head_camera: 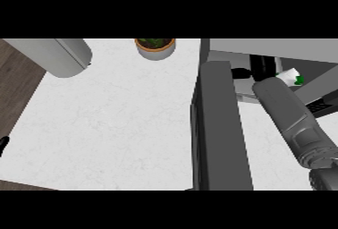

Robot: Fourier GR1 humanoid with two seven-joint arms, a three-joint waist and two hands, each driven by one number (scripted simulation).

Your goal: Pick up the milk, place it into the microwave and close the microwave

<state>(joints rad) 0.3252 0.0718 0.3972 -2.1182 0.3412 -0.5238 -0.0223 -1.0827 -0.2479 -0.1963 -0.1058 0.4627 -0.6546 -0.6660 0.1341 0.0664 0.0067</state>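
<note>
The microwave (277, 44) stands at the right with its dark door (221, 129) swung open toward me. My right forearm reaches into the cavity. My right hand (263, 66) is inside, fingers pointing toward the back and thumb out to the left. They look straight, with nothing between them. The milk (290, 76), a white carton with green print, sits tilted inside the microwave just right of my wrist, partly hidden by the forearm. Only a black sliver of my left hand (2, 144) shows at the left edge.
A potted plant (156, 46) stands at the back of the white counter (112, 125). A rounded grey appliance (59, 56) lies at the back left. Wooden floor shows beyond the counter's left edge.
</note>
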